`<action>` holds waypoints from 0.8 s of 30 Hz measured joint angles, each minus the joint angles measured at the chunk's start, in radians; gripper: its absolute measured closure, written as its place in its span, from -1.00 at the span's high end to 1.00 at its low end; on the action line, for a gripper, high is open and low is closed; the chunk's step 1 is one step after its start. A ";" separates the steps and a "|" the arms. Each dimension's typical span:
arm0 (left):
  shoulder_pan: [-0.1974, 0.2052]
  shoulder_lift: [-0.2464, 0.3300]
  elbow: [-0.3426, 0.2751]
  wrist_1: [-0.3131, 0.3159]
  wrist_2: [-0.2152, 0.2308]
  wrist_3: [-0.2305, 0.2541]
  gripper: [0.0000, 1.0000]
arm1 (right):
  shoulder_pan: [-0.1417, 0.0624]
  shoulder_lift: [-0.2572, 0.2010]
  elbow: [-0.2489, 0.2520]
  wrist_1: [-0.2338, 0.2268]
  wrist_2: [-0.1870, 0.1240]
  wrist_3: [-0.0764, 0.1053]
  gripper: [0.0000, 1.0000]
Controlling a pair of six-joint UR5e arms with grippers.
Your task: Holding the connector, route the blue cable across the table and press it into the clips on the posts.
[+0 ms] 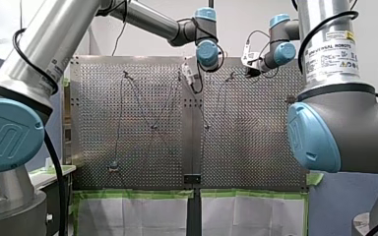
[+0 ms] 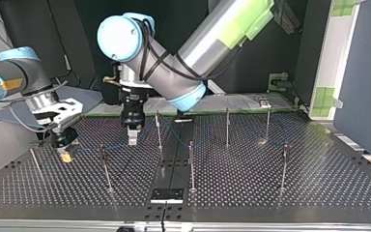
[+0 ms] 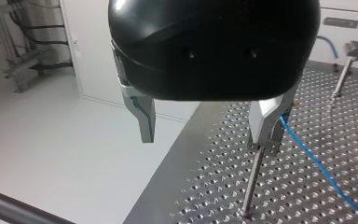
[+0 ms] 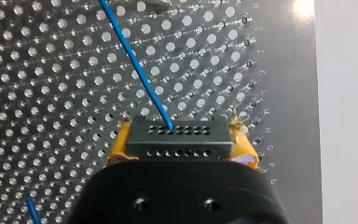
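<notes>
Blue cable (image 4: 137, 70) leaves the black connector (image 4: 177, 133), which my right end effector (image 2: 65, 151) clamps between its yellow pads (image 4: 115, 148) low over the perforated table (image 4: 37, 93); from there the line runs ahead across the holes; my left end effector (image 3: 206, 137) hangs with its metal fingers (image 3: 145, 123) spread and gripping nothing, one finger in line with a thin post (image 3: 252, 179) in my wrist view but well clear of it, the cable passing just beside that post, outside the gap; whether it sits in a clip there I cannot tell; the likeliest trouble, as I judge it, is tension: a pull across the table with the line caught on a post could twist the connector in the pads or drag it free; a downward press with the cable lying beside the clip would miss it; the finger, if brought down to the post top, could knock or bend the post; slack trailing on the table may snag another post
</notes>
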 joint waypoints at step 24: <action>-0.159 0.193 -0.200 0.169 -0.074 -0.177 0.97 | 0.005 0.001 0.000 0.000 0.006 -0.003 -1.00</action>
